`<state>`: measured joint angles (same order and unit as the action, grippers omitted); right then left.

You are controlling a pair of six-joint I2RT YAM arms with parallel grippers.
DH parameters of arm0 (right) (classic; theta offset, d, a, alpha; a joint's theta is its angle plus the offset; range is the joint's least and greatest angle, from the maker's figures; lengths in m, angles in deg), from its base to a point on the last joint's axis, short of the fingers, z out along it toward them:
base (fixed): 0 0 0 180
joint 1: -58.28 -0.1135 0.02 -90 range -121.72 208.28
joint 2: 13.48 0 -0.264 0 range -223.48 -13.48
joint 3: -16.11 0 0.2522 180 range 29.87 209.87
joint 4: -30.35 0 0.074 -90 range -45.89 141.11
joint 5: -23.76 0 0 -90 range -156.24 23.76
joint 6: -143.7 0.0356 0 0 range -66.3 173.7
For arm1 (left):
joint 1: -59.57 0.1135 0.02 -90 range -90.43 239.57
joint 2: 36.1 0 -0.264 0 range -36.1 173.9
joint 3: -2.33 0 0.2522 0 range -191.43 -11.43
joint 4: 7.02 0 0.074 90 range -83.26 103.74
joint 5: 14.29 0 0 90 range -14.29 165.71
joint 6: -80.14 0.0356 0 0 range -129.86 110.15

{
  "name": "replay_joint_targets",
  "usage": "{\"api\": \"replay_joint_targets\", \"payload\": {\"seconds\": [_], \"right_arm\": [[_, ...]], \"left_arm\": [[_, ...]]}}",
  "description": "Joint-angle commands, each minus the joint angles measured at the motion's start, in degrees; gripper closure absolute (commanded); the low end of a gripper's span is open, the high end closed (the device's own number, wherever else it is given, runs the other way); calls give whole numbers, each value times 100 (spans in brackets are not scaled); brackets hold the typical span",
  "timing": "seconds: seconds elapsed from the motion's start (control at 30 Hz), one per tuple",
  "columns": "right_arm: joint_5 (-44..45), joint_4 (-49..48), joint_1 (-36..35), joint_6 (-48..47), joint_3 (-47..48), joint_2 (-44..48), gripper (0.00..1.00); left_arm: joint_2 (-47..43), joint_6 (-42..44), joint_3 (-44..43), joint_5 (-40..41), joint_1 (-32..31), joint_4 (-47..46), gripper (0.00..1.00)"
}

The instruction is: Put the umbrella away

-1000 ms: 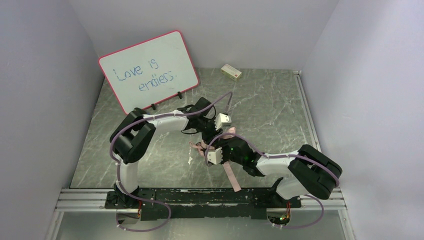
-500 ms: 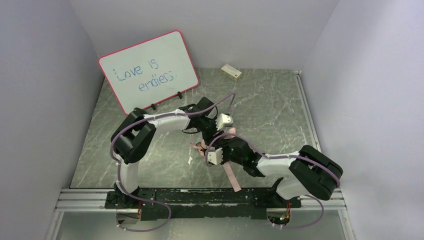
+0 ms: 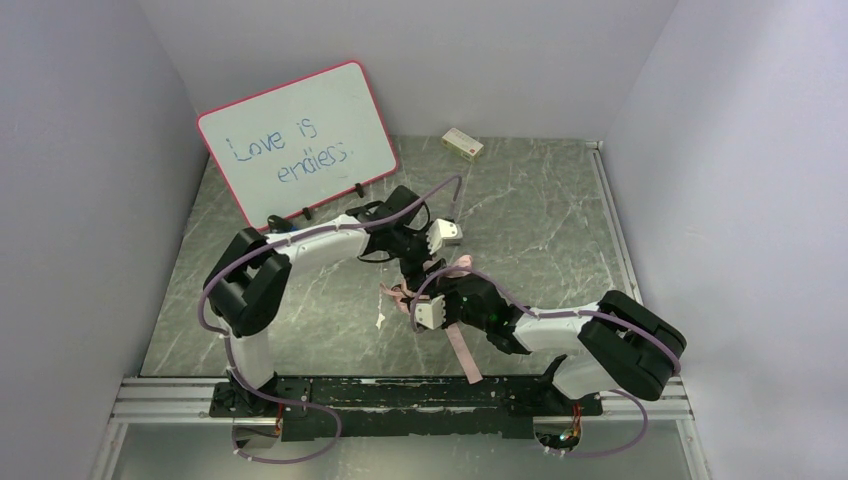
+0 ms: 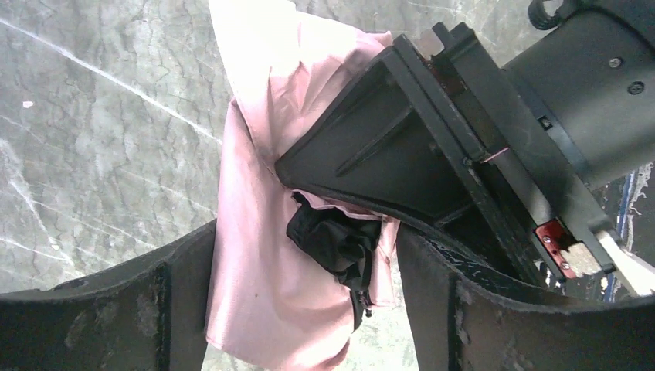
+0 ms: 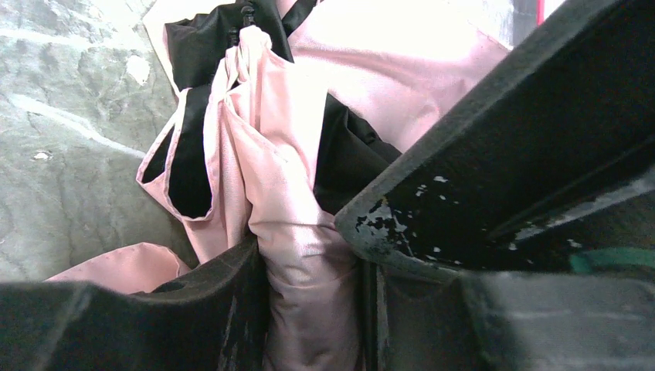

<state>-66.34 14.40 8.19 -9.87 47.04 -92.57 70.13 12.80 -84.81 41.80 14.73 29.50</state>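
Note:
The umbrella (image 3: 403, 294) lies collapsed mid-table, a bundle of pale pink canopy with black inner folds, and its pink strap (image 3: 462, 352) trails toward the near edge. My right gripper (image 3: 420, 298) is shut on a bunched fold of the canopy (image 5: 287, 162), pinched tight between its fingers (image 5: 313, 309). My left gripper (image 3: 424, 264) hovers just behind it. Its jaws (image 4: 305, 309) stand wide, with loose pink and black fabric (image 4: 263, 232) hanging between them. The right gripper's black finger (image 4: 386, 147) crosses close in front of the left one. Handle and shaft are hidden.
A pink-framed whiteboard (image 3: 298, 140) reading "Love is endless" leans at the back left. A small pale box (image 3: 462, 143) lies by the back wall. The marble-patterned table (image 3: 540, 230) is walled on three sides, and the two arms crowd each other at its centre.
My left gripper's jaws have spread wide, letting the canopy fabric go slack. The left arm's elbow swung out to the left. The right arm kept still, holding its fold.

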Motion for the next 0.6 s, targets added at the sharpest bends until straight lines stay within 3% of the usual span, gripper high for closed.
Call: {"api": "replay_joint_targets", "payload": {"seconds": [0.0, 0.3, 0.57], "right_arm": [[-236, 333, -113, 91, -108, -140, 96], [-244, 335, -124, 82, -90, -190, 96], [-236, 314, -142, 82, -106, -203, 96]], "left_arm": [[-257, -296, -106, -1123, -165, -61, 17], [82, -225, 90, -1403, -173, 44, 15], [907, -191, -127, -881, -332, 100, 11]]}}
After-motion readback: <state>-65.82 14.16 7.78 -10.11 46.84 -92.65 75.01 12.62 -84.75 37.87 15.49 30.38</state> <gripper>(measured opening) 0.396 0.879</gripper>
